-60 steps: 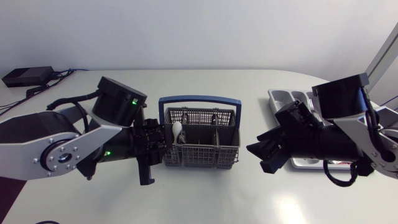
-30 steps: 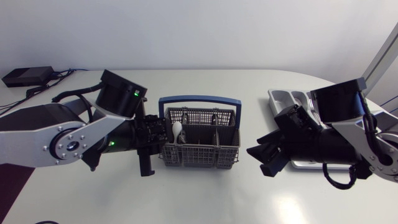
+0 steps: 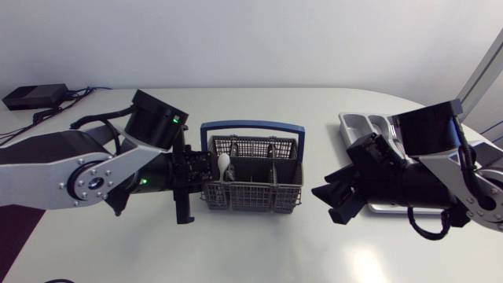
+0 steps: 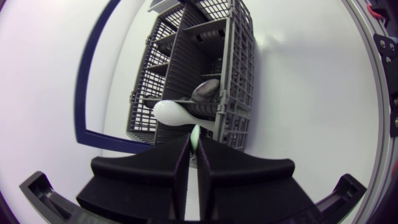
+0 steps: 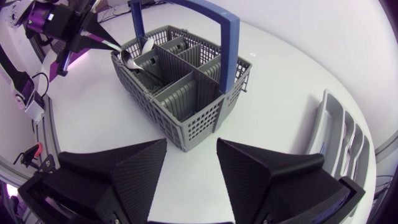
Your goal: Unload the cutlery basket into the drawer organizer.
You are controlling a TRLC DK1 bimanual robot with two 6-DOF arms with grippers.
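One light-green utensil [image 4: 173,114], maybe plastic, handle pinched in left end effector [image 4: 193,142], at cutlery basket [image 3: 251,198] end compartment. Right end effector [image 5: 191,149] spread, near drawer organizer [image 3: 357,126]. Extraction step; next: lift clear of rim.

Left jaws clamped (tightly), right jaws apart

The white table [image 3: 259,251] bears a grey cutlery basket [image 3: 253,189] mid-table and a drawer organizer [image 3: 365,124] to its right.

Head camera high over the white counter [image 3: 259,244], looking down, left wrist camera close against the grey plastic blue-handled cutlery basket [image 4: 186,68], right wrist camera farther back, all three sharing it.
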